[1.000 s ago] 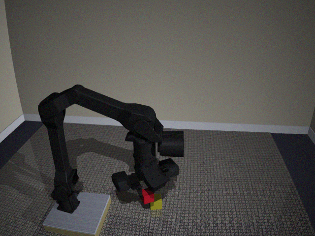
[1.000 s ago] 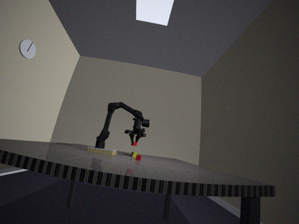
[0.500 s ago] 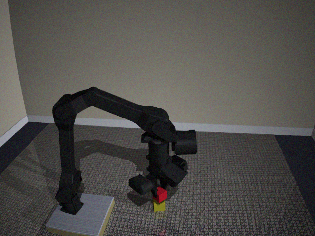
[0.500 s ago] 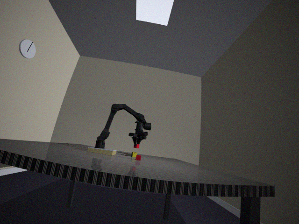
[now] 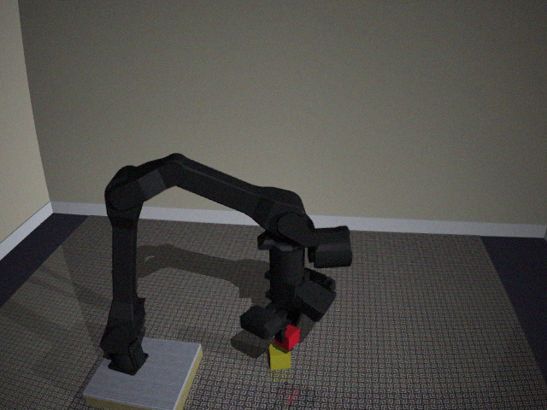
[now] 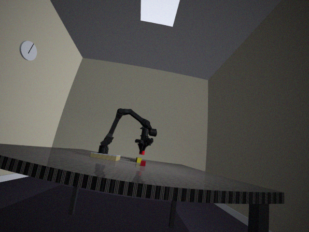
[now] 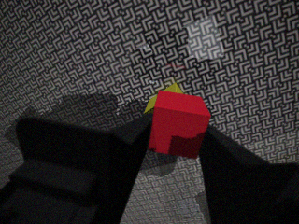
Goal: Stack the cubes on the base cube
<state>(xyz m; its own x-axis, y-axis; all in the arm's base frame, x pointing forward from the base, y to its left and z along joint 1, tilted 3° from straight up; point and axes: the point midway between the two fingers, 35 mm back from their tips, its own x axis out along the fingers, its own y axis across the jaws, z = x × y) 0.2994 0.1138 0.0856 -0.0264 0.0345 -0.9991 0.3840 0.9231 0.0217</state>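
Note:
My gripper (image 5: 285, 334) (image 6: 141, 151) (image 7: 176, 123) points down, shut on a red cube (image 5: 290, 337) (image 6: 142, 152) (image 7: 179, 131). The held cube hangs above the yellow cube (image 5: 280, 358) (image 6: 138, 160) (image 7: 174, 88), with a visible gap in the exterior view. In the wrist view it hides most of the yellow cube, whose edges are turned relative to it. The yellow cube, apparently the base, sits on the table with nothing resting on it. A second red cube (image 6: 143, 163) lies on the table beside the yellow one, to its right in the exterior view; I do not see it in the other views.
The arm stands on a grey-topped mounting slab (image 5: 165, 375) (image 6: 105, 156) to the left of the cubes. The patterned table (image 5: 397, 308) (image 6: 189, 178) is slightly glossy and shows faint reflections of the cubes. The arm casts shadows around the yellow cube.

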